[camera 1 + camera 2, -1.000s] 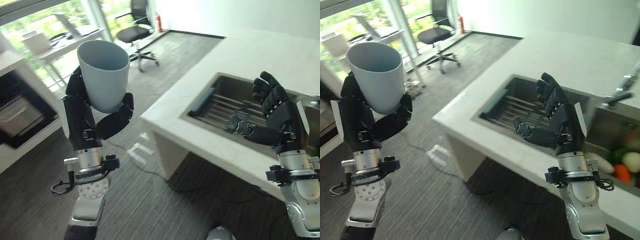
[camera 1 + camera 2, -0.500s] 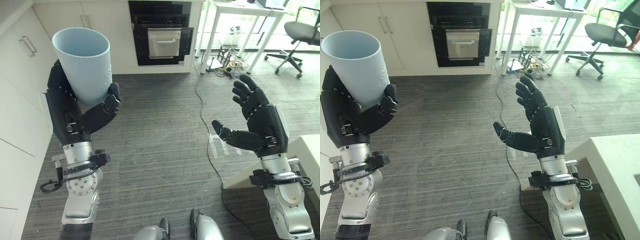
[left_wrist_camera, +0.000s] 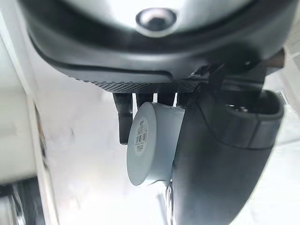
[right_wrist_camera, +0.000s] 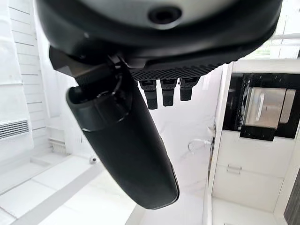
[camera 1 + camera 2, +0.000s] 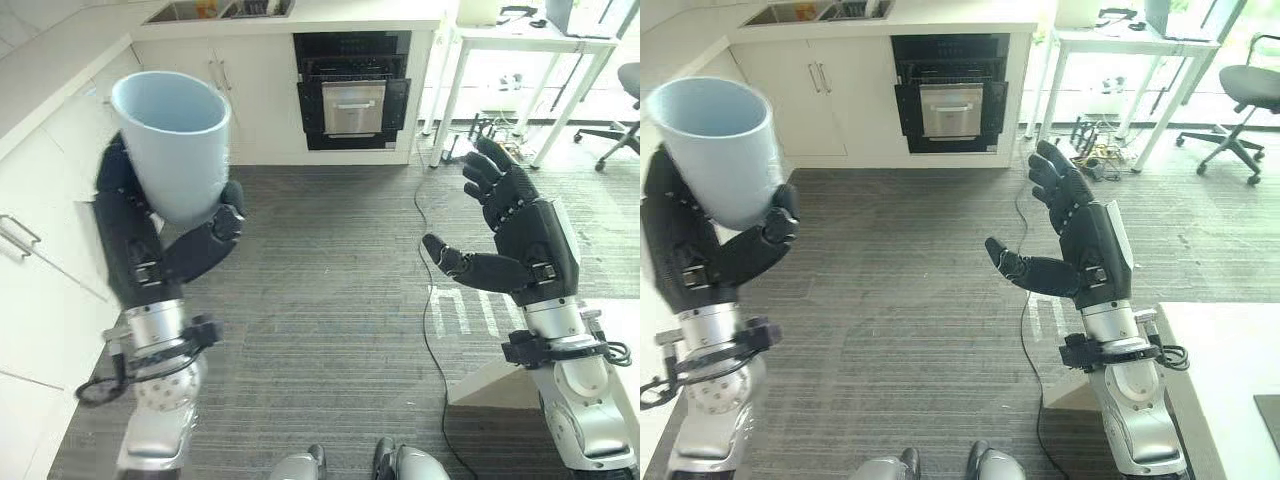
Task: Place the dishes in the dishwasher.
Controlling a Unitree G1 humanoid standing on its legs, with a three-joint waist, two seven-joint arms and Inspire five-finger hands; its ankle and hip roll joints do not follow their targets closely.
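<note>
I have the pale blue, smooth-walled plastic cup (image 5: 175, 140) upright in my left hand (image 5: 150, 245), fingers and thumb wrapped round its lower half, well apart from the black built-in oven (image 5: 352, 92) and to the oven's left. My right hand (image 5: 520, 245) hangs empty, fingers spread, nearer the oven's right side. I judge the cup light, stiff and rather slippery, tapering downward, so a grip low on the wall could slide; holding nearer mid-height seems safer.
</note>
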